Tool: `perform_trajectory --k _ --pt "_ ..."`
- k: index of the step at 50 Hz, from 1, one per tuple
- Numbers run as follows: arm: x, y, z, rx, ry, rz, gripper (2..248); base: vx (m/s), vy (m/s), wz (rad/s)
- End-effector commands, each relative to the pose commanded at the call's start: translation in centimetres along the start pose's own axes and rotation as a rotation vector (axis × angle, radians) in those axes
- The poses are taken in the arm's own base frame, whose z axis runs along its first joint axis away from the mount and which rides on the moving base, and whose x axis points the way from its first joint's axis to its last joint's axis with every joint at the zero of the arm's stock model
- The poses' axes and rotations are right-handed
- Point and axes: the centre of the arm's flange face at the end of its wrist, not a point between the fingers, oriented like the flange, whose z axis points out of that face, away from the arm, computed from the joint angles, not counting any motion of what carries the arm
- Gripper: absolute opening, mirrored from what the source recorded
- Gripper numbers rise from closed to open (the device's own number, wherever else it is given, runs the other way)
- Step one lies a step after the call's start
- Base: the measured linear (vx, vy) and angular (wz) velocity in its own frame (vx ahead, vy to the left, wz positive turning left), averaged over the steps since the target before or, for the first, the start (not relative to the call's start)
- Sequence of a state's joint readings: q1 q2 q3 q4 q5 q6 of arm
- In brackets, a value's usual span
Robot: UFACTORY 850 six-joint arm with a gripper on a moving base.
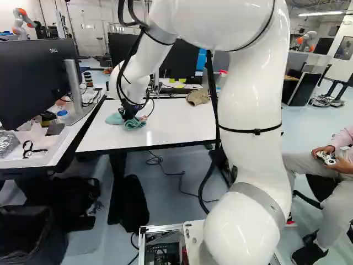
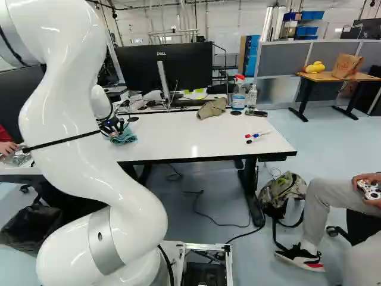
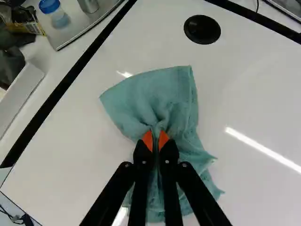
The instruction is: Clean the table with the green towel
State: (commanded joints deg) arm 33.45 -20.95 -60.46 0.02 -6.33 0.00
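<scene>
At the left end of the white table (image 1: 176, 118), my gripper (image 1: 130, 112) points down onto the green towel (image 1: 135, 123). In the right base view the towel (image 2: 124, 137) bulges out beside the gripper (image 2: 113, 125). Seen from the wrist, the gripper (image 3: 156, 140) has its orange pads close together with a pinched fold of the towel (image 3: 164, 89) between them. The cloth spreads flat ahead of the fingers and lies bunched under them on the tabletop.
A brown cloth (image 2: 212, 108), spray bottle (image 2: 239, 89) and markers (image 2: 257, 136) are on the table. A side desk with a monitor (image 1: 38, 77) adjoins its left end. A backpack (image 2: 283, 193) and a seated person's legs are to the right. Another robot (image 1: 23, 22) stands far back.
</scene>
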Motion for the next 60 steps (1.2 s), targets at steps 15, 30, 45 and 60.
perform_trajectory --k 15,30,45,60 --pt "-1.8 -1.7 -1.3 0.016 -0.012 -0.025 35 0.000 0.000 0.000" --pt "-3.4 -3.6 -2.4 0.036 -0.022 -0.057 35 0.000 0.000 0.000" --pt "-5.1 -5.6 -3.6 0.058 -0.030 -0.092 35 0.000 0.000 0.000" --pt "-5.3 -5.8 -4.4 0.061 -0.021 -0.096 35 0.000 0.000 0.000"
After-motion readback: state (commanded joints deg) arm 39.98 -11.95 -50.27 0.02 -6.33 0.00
